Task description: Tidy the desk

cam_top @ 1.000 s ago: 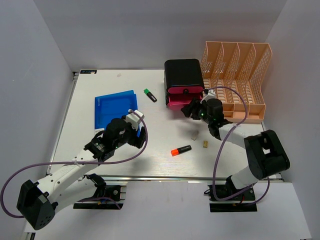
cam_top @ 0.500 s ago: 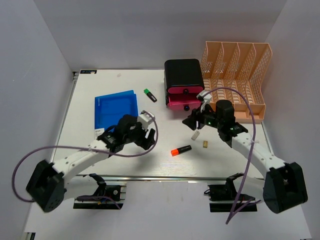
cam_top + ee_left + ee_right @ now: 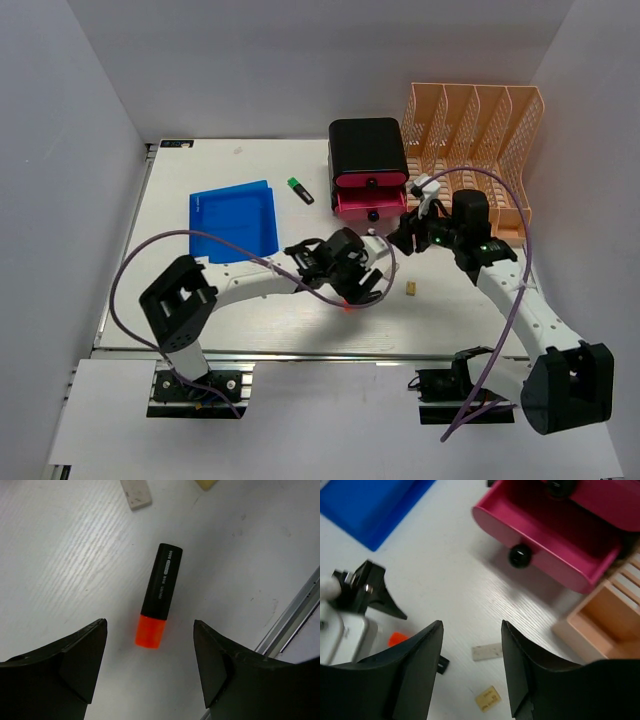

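My left gripper (image 3: pixel 150 652) hung open over the marker (image 3: pixel 161 587) on the desk (image 3: pixel 65 555); I judged it light, stiff, slick, best pinched mid-barrel.

Large flat white worktop (image 3: pixel 65 565): matt, fine ribbed grain, a few dark scuffs and specks. Silver metal rail (image 3: pixel 291 616) at its edge: brushed, grooved, dull shine. Black-barrelled highlighter with orange cap (image 3: pixel 159 600): smooth plastic, satin barrel with print on it. Left gripper (image 3: pixel 150 650): fingers (image 3: pixel 75 665) matt black plastic. Magenta drawer box (image 3: pixel 545 537): glossy smooth plastic; its round black knob (image 3: pixel 520 556) shiny. Blue flat folder (image 3: pixel 365 505): smooth, slight sheen. Peach lattice file rack (image 3: pixel 470 125): matt plastic
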You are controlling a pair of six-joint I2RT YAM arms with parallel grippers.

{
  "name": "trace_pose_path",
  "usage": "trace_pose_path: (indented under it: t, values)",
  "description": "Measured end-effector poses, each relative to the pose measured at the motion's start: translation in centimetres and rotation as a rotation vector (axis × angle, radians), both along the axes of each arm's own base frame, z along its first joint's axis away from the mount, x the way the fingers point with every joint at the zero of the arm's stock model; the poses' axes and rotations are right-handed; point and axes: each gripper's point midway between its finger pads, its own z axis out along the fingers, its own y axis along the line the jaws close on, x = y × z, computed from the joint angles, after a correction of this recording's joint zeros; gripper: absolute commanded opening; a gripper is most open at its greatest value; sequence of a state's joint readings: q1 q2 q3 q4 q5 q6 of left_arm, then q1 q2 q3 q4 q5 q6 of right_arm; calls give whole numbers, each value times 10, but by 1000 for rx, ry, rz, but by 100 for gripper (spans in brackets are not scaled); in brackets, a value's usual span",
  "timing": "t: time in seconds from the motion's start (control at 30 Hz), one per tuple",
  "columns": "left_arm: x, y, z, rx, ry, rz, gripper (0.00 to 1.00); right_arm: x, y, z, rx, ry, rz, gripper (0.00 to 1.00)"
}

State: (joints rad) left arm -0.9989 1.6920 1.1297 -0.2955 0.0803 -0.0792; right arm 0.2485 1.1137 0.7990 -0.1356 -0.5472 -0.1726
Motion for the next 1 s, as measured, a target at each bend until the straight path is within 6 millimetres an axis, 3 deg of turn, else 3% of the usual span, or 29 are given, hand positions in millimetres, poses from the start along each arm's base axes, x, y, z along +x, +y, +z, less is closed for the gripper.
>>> trace_pose_path:
  t: [0.13,0.17,0.3,0.6,0.73,0.9,1.0]
  values:
    - [-12,-11,-24,66,8,-26,77,9,-27,6,-54,-43,-115,48]
    - [-14,-13,-30,82,8,-30,77,10,-32,9,-61,-55,-134,37]
    - [-14,-17,-43,128,-10,-23,75,15,-52,21,-85,-110,-201,17]
    - [-3,-16,-57,175,-37,2,69,21,-74,23,-92,-118,-262,15]
    - [-3,-16,-66,193,-32,-1,61,21,-80,22,-87,-111,-269,15]
    - [-7,-20,-65,184,-24,-23,37,19,-86,20,-79,-93,-275,15]
    - [-9,-21,-65,181,-19,-39,30,18,-87,20,-71,-90,-271,15]
